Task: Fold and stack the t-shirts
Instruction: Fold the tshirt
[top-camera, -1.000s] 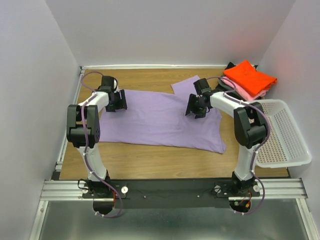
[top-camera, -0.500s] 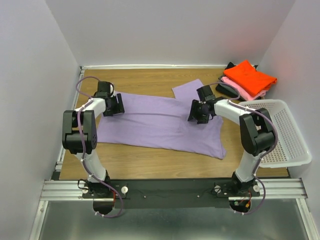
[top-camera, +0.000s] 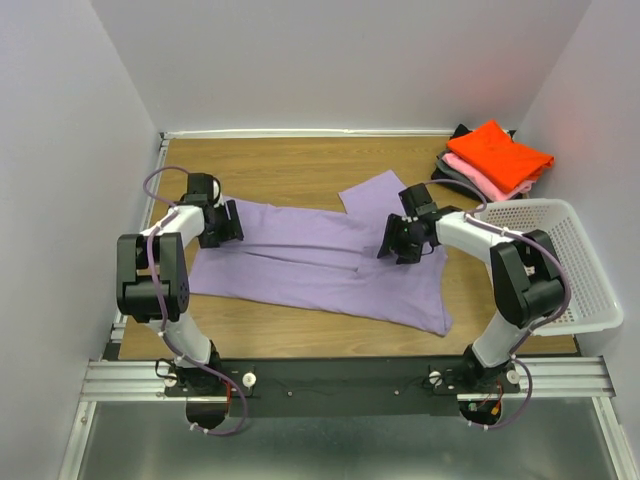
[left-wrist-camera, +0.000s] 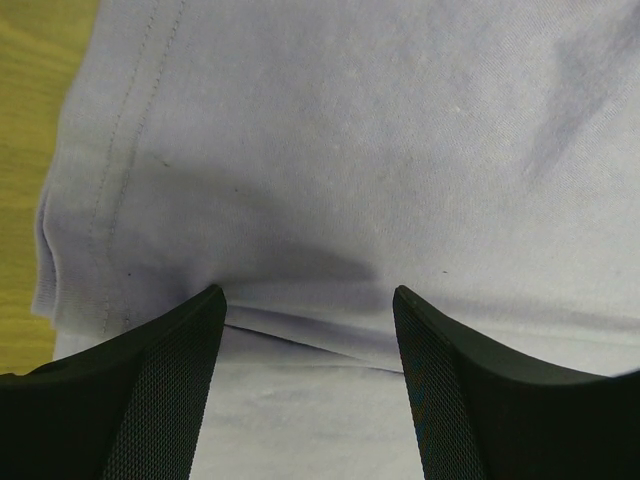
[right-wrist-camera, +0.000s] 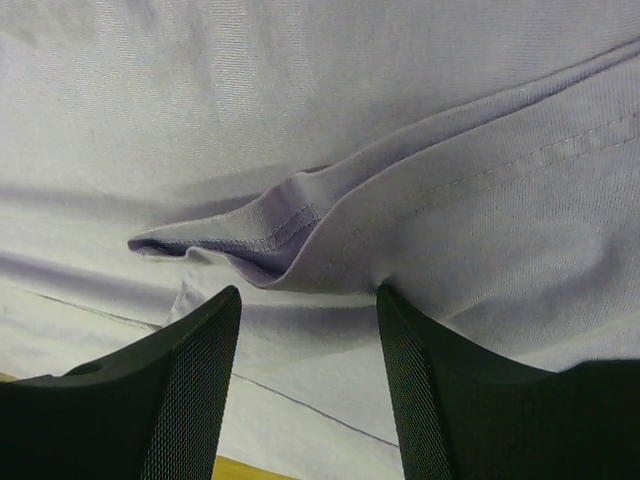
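- Lavender t-shirt (top-camera: 310, 265) lies flat across mid table, w/ one sleeve pointing to the far edge.
- L gripper (left-wrist-camera: 308, 295) is at the shirt's left end: fingers apart, tips on cloth, small ridge betw. them.
- R gripper (right-wrist-camera: 305, 290) is on the shirt's right part: fingers apart, a stitched fold betw. them, not clamped.
- Far-right corner holds a folded stack: orange-red shirt (top-camera: 498, 155) on top, pink shirt (top-camera: 478, 181) under it, dark grey shirt (top-camera: 447, 164) at the bottom.
- White mesh basket (top-camera: 600, 300) sits at the right edge.
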